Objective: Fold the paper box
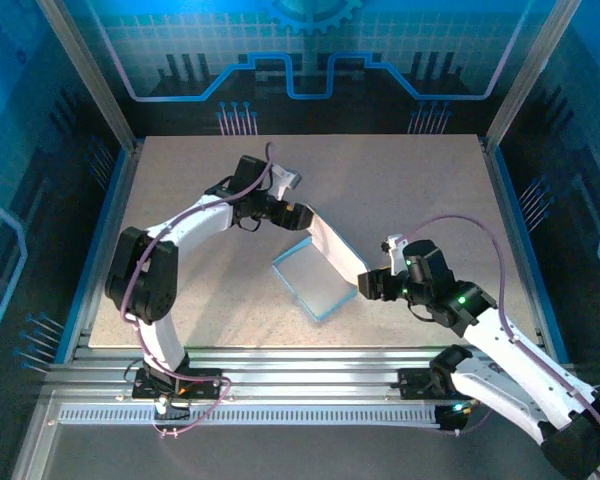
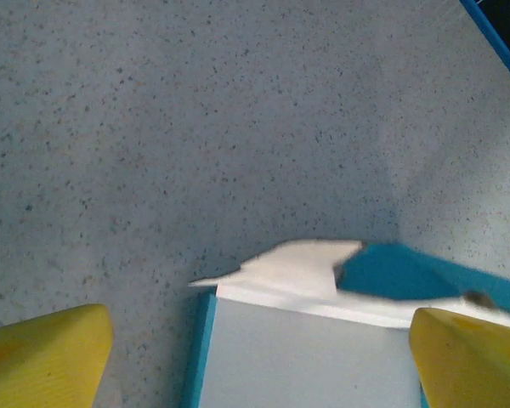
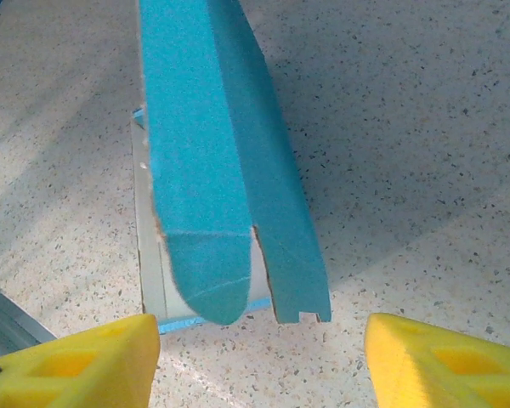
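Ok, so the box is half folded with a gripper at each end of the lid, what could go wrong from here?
The paper box has its lid panel raised, while the left gripper and right gripper are both open around it, so it may spring back. The rounded tab is not yet tucked in; pressing down could crumple it. The box lies loose on the table, so a one-sided push may slide it.

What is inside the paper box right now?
The paper box shows a bare, pale floor inside, with no contents visible. The strip under its raised flap is uncovered and can be seen.
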